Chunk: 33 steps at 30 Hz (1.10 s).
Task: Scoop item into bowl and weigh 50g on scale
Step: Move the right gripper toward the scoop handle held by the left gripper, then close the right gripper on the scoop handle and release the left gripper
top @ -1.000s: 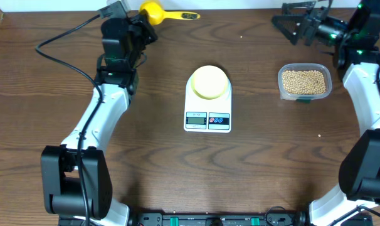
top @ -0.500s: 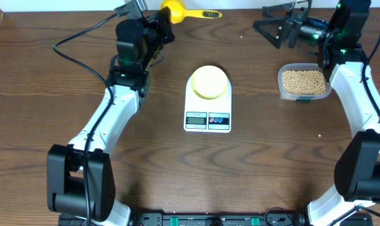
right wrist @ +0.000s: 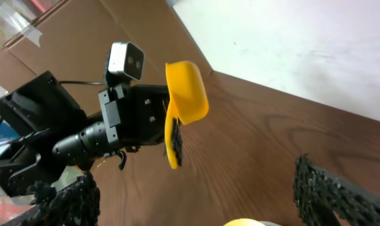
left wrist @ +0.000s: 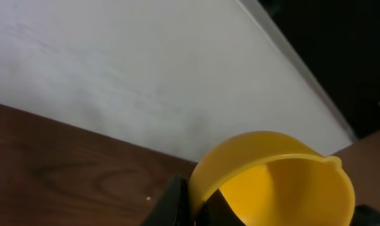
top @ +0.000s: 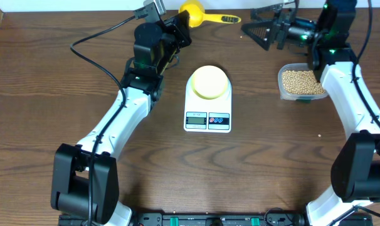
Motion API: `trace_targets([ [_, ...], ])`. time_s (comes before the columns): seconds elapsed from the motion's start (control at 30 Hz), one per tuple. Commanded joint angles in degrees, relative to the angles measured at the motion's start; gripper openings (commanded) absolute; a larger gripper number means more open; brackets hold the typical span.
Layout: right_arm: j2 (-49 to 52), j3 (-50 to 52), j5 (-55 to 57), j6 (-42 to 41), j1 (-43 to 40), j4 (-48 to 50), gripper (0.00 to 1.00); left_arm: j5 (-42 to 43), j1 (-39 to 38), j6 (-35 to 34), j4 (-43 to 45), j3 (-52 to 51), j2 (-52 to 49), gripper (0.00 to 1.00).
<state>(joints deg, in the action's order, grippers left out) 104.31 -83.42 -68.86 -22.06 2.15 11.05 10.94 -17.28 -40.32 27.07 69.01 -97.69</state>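
**Left tool** (top: 182, 26): Closed on the yellow scoop (top: 194, 10), pinching the wall of its cup. The left wrist view shows a black fingertip (left wrist: 174, 204) at the cup's rim. The handle runs away from this tool toward the other arm. The scoop appears to be held off the surface (top: 146, 157).

**Right tool** (top: 251, 24): Jaws wide apart and holding nothing. The free end of the scoop's handle lies just ahead of them, not yet between them.

**Scoop, handling:** Judged to be light, rigid moulded plastic with a smooth and rather slippery finish. The handle is the proper place to grip it, taken across its flat faces around mid-length so the cup cannot swing. The present rim grip suits presenting it, not digging.

**Beans** (top: 304, 81): Behind the right tool, beneath its arm, filling a clear tub (top: 283, 88). They are small, hard and round, likely to roll and scatter, so they must be scooped rather than gripped. The tub looks light and may slide when the scoop pushes in.

**Bowl** (top: 209, 81): Between the two tools and nearer the robot's base, seated on the platform of the scale (top: 207, 120). It appears empty and is probably light, so a knock could shift it. The display is too small to read.
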Motion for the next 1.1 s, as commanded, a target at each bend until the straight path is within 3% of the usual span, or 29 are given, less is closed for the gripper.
trace_targets([
  [0.0, -0.13, -1.03, 1.25, -0.44, 2.34, 0.57, 0.96, -1.79, -0.44, -5.86, 1.31, 0.33, 0.92, 0.08],
  [0.57, -0.13, -1.03, 6.03, -0.42, 6.80, 6.54, 0.74, -1.11, -1.36, -7.21, 1.55, 0.33, 0.92, 0.08],
  [0.83, -0.13, -1.03, 7.65, -0.42, 6.78, 7.65, 0.49, -1.11, -1.36, -7.15, 1.55, 0.33, 0.92, 0.08],
  [1.07, -0.13, -1.03, 8.11, -0.68, 6.78, 9.92, 0.36, -1.09, -1.36, -7.15, 1.53, 0.33, 0.92, 0.08],
])
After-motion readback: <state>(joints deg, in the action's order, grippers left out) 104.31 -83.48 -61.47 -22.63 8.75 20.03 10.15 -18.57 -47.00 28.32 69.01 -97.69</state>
